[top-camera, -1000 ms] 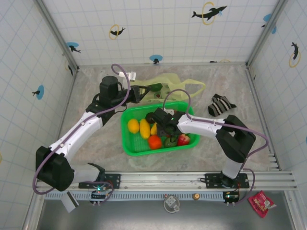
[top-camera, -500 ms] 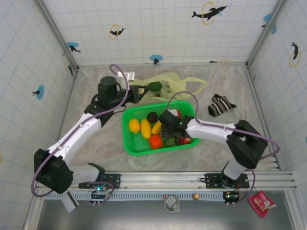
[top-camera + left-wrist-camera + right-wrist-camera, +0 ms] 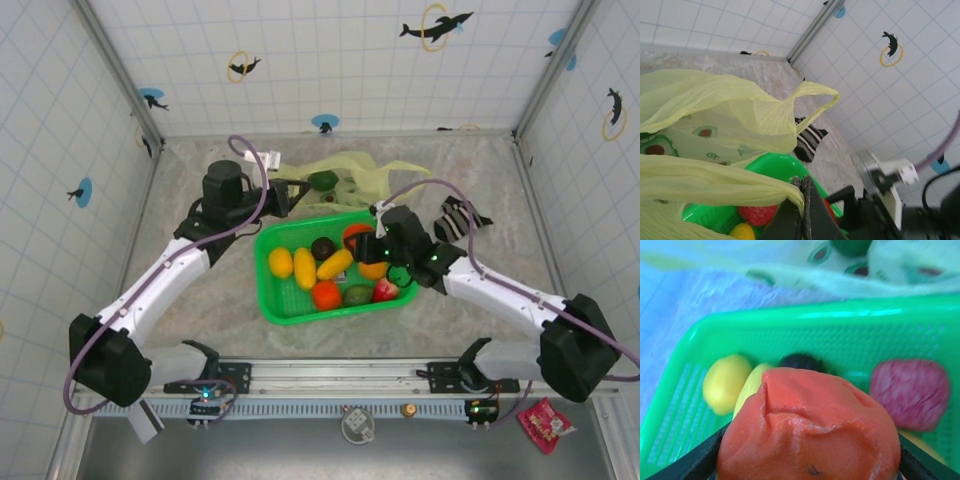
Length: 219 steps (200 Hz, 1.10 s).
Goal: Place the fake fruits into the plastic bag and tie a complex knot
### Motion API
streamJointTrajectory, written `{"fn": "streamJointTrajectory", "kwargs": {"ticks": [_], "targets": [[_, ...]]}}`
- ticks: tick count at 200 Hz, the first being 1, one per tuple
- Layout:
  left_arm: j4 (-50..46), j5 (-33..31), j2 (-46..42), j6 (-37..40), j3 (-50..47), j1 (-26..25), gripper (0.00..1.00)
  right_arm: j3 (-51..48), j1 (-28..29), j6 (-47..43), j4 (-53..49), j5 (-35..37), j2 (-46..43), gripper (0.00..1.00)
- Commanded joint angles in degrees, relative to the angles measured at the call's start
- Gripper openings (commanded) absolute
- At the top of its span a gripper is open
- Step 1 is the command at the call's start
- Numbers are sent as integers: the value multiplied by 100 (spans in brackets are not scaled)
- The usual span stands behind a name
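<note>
Top external view, left to right: the left fingers [image 3: 292,193] are pinching shut on the rim of the plastic bag [image 3: 352,172] at upper centre, probably propping the mouth up so fruit can drop in. Below that, the green basket [image 3: 292,302] is sitting mid-desk with most of the fake fruits [image 3: 280,262] inside. Just right, the right fingers [image 3: 372,252] are clamping an orange fruit [image 3: 807,430] above the basket, presumably bag-bound. A striped cloth [image 3: 460,218] is lying further right.
</note>
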Motion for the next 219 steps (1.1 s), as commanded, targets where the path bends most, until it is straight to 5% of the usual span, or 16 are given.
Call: {"fn": "streamJointTrajectory", "kwargs": {"ticks": [1,118,130,143,168,219], "targets": [[-114,72,-139,225,-69,-39,0,553,-269,-90,603,-532,451,52],[-126,255,83,168,80,-30,0,3500,-502,220,742,-44,3436,53],[-95,355,200,107,167,-22,0,3643,-476,306,975,29,3674,59],[-73,409,287,32,229,-6,0,3799,-441,303,1186,-111,3886,77],[-12,429,320,-60,221,60,0,3691,-370,181,1395,-304,3869,94],[59,464,320,-137,182,125,0,2922,-433,-144,1386,-470,3055,85]]}}
